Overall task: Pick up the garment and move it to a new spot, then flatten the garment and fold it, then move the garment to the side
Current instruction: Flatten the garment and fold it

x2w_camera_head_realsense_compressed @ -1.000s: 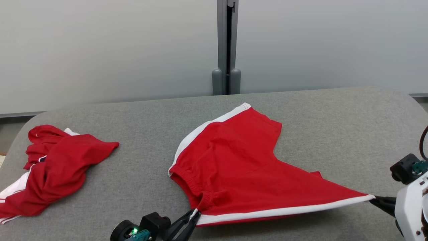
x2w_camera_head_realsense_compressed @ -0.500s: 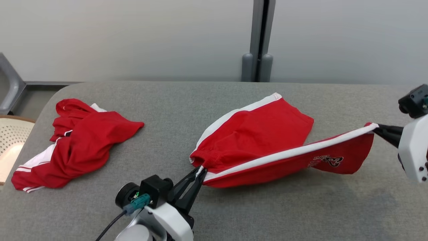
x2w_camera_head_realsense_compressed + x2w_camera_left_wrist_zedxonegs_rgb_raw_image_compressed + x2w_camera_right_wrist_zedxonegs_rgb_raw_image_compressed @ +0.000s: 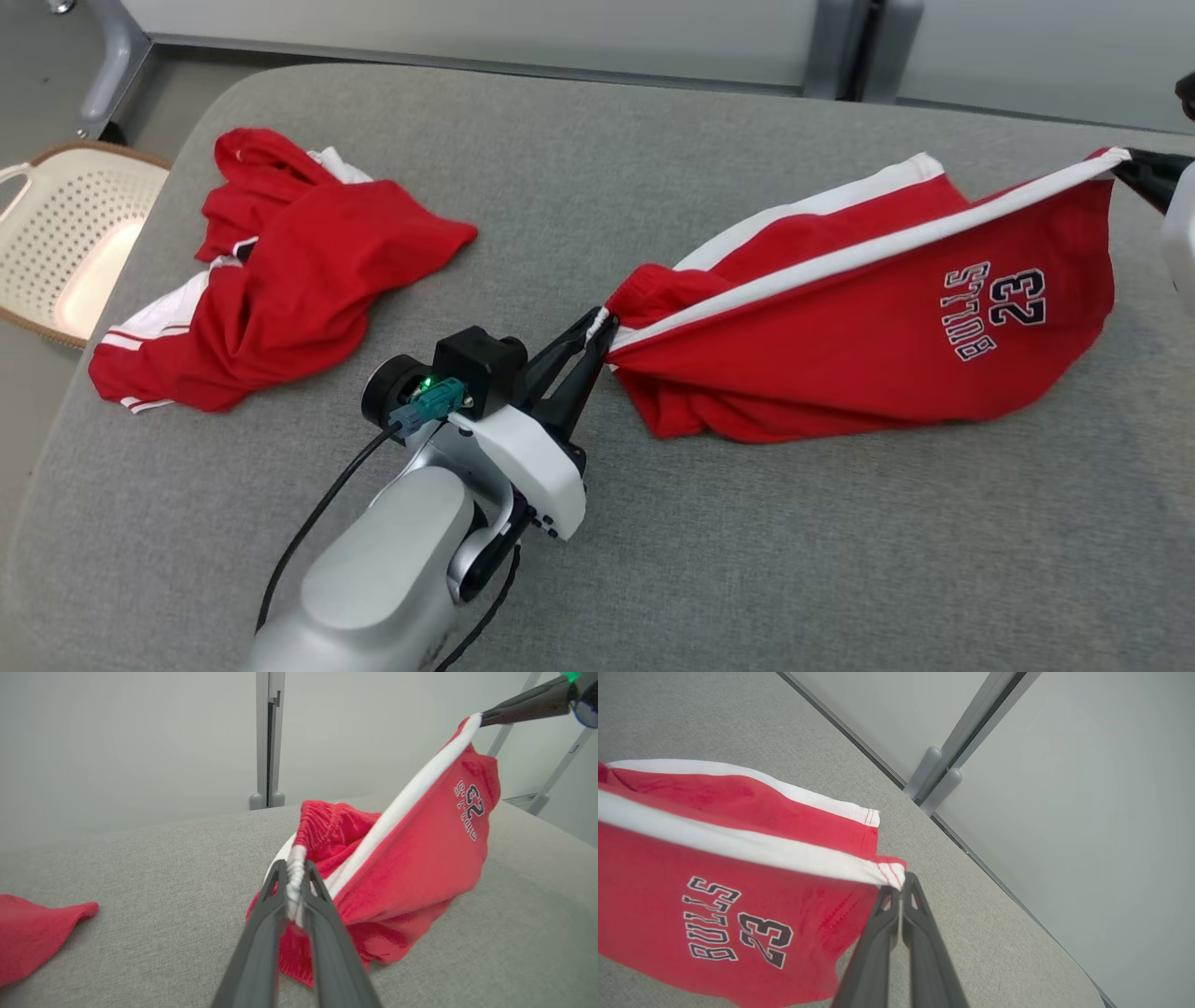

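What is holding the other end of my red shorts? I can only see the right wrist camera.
Observer: The left gripper is shut on the waistband end of the shorts, right at the white stripe.
Operator: Are the shorts all up in the air?
Observer: No. The top edge is stretched tight, but the bottom part sags and seems to rest on the grey table.
Operator: Is anything else on the table?
Observer: Yes. Another red garment lies crumpled farther to the left, apart from the shorts.
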`<state>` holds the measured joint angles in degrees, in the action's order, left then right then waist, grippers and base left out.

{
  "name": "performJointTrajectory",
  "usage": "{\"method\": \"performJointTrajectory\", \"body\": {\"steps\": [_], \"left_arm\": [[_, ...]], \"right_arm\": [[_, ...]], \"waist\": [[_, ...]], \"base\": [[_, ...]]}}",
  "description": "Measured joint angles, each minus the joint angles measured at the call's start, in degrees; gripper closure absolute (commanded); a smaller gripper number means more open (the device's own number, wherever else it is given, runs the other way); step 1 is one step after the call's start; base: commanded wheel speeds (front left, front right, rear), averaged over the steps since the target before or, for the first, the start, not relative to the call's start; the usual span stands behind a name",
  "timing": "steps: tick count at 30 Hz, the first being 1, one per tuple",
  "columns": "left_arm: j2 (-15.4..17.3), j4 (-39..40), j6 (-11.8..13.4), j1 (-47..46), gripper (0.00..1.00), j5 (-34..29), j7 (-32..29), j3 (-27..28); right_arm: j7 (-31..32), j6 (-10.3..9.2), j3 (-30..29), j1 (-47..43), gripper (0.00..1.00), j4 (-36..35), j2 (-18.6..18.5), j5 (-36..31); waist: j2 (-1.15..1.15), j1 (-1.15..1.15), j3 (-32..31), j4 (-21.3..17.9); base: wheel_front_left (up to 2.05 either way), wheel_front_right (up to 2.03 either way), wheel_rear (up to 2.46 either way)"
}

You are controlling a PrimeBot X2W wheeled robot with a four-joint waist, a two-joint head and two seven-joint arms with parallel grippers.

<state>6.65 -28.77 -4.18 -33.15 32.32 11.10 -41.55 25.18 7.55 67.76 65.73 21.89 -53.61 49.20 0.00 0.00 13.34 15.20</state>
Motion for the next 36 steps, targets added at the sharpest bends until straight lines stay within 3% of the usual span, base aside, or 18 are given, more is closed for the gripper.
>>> {"method": "performJointTrajectory", "body": {"steps": [16,17,18,19,20,36], "left_arm": [[-3.8,-11.7,-2.3,-11.0,1.0,3.3,2.1,-3.6],[-3.8,-12.0,-2.3,-11.3,0.96,3.6,2.1,-3.8],[-3.9,-12.3,-2.4,-11.6,0.67,3.9,2.3,-4.1],[-3.8,-12.5,-2.4,-11.8,0.15,4.3,2.5,-4.3],[-3.8,-12.5,-2.4,-12.0,0.0,4.8,2.6,-4.6],[-3.9,-7.4,-0.7,-13.5,0.0,8.6,3.9,-4.8]], "right_arm": [[-2.1,0.0,5.3,8.6,1.0,9.5,4.1,-3.0],[-2.3,0.0,5.3,8.6,1.0,9.8,4.3,-3.0],[-2.5,0.0,5.4,8.7,1.0,10.2,4.5,-2.9],[-2.6,0.0,5.4,8.8,1.0,10.5,4.7,-2.9],[-2.8,0.0,5.4,8.9,1.0,10.7,4.9,-2.9],[-4.0,0.0,5.6,9.8,1.0,16.5,5.8,-2.8]], "waist": [[0.0,0.0,9.7,5.8],[0.0,0.0,9.9,5.9],[0.0,0.0,10.0,5.9],[0.0,0.0,10.1,6.0],[0.0,0.0,10.1,6.0],[0.0,0.0,11.2,8.1]], "base": [[0.0,0.0,0.0],[0.0,0.0,0.0],[0.0,0.0,0.0],[0.0,0.0,0.0],[0.0,0.0,0.0],[0.0,0.0,0.0]]}}
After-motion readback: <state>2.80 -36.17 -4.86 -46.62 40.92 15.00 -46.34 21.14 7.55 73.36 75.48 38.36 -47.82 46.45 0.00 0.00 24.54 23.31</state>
